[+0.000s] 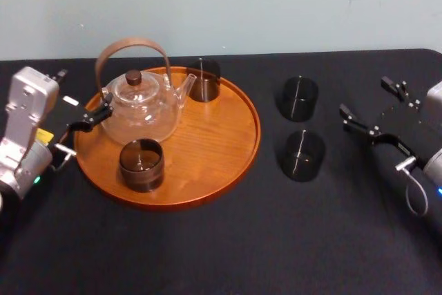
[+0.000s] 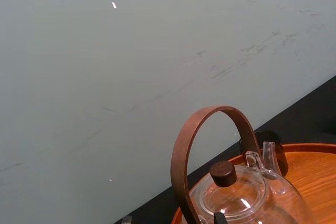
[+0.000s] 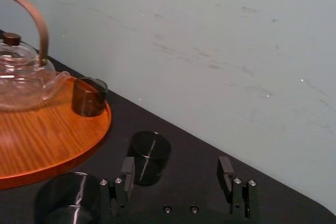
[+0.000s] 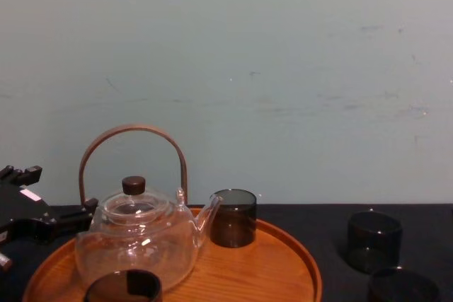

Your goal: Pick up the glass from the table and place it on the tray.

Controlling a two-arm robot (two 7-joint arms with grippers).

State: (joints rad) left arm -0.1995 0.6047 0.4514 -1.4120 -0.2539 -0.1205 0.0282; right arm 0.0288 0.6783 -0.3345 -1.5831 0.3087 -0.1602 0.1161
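Two upright glasses on table (image 1: pixel 228 246), right of tray (image 1: pixel 252 126): far glass (image 1: pixel 298 98); near glass (image 1: pixel 301 155) | right gripper (image 1: pixel 364 96) spread wide, empty, at their right; far glass lies directly to its left | left gripper (image 1: pixel 97 112) parked at tray's left rim; right arm is nearer.

no readable text, labels, brands, numbers or signs anywhere

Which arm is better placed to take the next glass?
Right. The right gripper is open beside the two glasses on the table; the left gripper is by the teapot, across the tray.
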